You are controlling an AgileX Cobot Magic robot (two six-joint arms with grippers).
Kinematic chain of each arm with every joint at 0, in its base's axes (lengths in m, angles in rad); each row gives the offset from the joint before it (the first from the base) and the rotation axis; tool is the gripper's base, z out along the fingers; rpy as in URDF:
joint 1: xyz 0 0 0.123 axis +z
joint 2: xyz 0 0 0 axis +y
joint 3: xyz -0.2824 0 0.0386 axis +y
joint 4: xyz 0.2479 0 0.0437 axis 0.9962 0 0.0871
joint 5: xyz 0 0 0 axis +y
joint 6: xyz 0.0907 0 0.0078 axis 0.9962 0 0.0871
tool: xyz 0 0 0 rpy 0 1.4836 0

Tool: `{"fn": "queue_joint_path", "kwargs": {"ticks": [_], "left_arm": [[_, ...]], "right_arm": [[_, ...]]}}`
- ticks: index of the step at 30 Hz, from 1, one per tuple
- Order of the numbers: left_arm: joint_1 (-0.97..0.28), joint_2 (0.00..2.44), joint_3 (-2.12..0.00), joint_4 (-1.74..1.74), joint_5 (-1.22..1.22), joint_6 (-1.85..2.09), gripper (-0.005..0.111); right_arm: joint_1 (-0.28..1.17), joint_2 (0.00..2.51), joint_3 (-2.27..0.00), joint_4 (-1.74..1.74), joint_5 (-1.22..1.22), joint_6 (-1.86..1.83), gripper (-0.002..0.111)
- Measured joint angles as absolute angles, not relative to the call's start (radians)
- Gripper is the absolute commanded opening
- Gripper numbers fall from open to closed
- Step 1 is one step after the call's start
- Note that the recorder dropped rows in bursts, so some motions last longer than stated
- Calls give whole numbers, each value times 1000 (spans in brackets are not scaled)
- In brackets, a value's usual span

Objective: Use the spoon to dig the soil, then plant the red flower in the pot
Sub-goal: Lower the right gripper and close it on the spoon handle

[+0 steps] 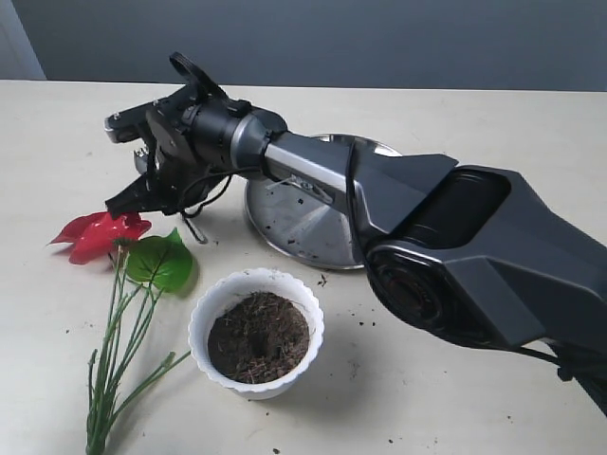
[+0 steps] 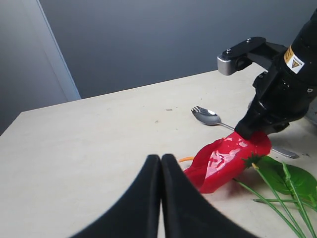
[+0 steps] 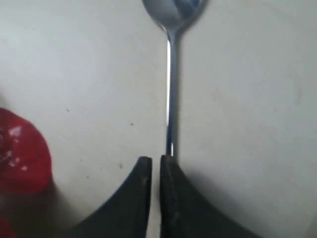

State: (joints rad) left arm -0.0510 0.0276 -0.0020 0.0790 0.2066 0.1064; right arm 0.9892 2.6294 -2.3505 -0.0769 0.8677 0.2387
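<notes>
Worktop (image 1: 455,398): matte cream, soil crumbs scattered; grey wall behind.
Pot (image 1: 204,318): white, scalloped rim, dark fibrous soil (image 1: 258,336) inside.
Red flower (image 1: 100,234): glossy, lies flat left of pot.
Spoon (image 3: 169,74): slim shiny steel, on worktop.
Plate (image 1: 308,227): round steel.
Right gripper (image 3: 152,166): jaws nearly shut, at spoon handle end; grip unclear.
Left gripper (image 2: 161,161): jaws closed, empty.

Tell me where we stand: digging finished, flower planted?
Digging doesn't look done yet, though the soil in the pot has a hollow in its middle, and crumbs dot the table. In hand: the right gripper sits low over the spoon handle, which lies flat on the table, fingers nearly together; whether it grips is unclear. Left: the red flower lies unplanted beside the pot. The left gripper is shut, empty.
</notes>
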Motion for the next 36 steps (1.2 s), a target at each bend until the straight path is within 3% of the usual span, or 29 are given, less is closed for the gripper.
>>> {"fn": "queue_joint_path", "kwargs": {"ticks": [2,36], "left_arm": [[-51,28,-2,79,207,106,0],[-51,28,-2,79,207,106,0]], "right_arm": [[989,2629,-2372,-74,842,224,36],[933,2680,-2395,32,793,97,36]]}}
